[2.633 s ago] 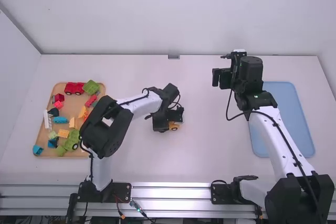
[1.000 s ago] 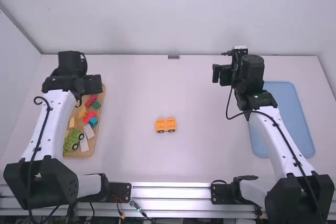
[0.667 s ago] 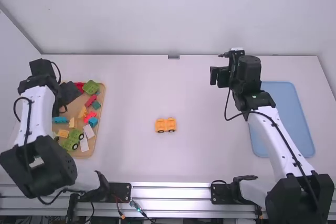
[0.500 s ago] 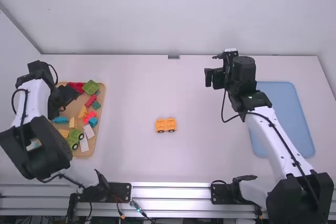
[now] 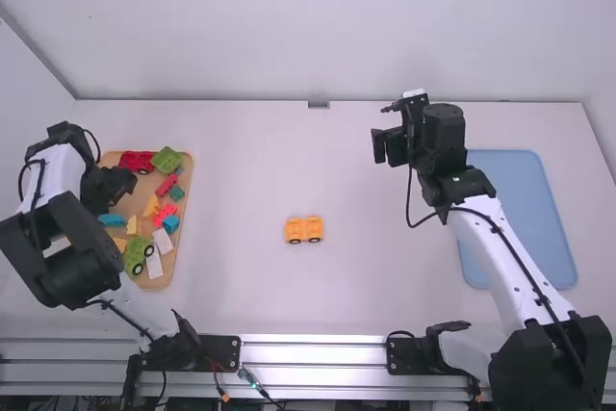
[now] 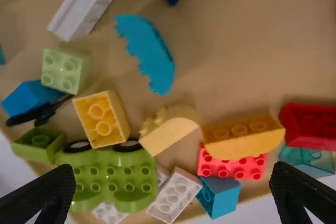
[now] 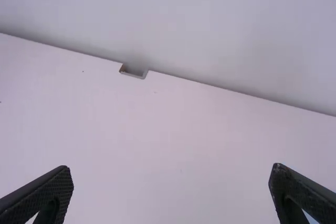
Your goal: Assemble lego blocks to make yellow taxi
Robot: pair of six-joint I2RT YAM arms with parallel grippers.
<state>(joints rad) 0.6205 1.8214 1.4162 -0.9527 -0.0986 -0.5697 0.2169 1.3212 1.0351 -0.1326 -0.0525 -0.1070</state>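
My left gripper (image 5: pixel 114 188) is above the left side of the tray of blocks. In the left wrist view the left gripper (image 6: pixel 172 195) is open above the blocks, nothing between its fingers. Below it lie a yellow block (image 6: pixel 102 119), a curved pale-yellow block (image 6: pixel 169 128), a rounded orange-yellow block (image 6: pixel 242 136) and a green wheeled base (image 6: pixel 110 174). An orange-yellow wheeled piece (image 5: pixel 304 229) stands alone mid-table. My right gripper (image 5: pixel 390 145) hangs over the far right of the table; in the right wrist view the right gripper (image 7: pixel 171 192) is open and holds nothing.
The wooden tray (image 5: pixel 154 281) also holds red, blue, white and green blocks, including a red wheeled base (image 5: pixel 138 162). A blue tray (image 5: pixel 525 218) lies at the right, partly behind the right arm. A wall runs along the table's far edge.
My left gripper left the orange-yellow wheeled piece at mid-table and swung over to the tray, ending at its left side. The right arm shifted slightly left.
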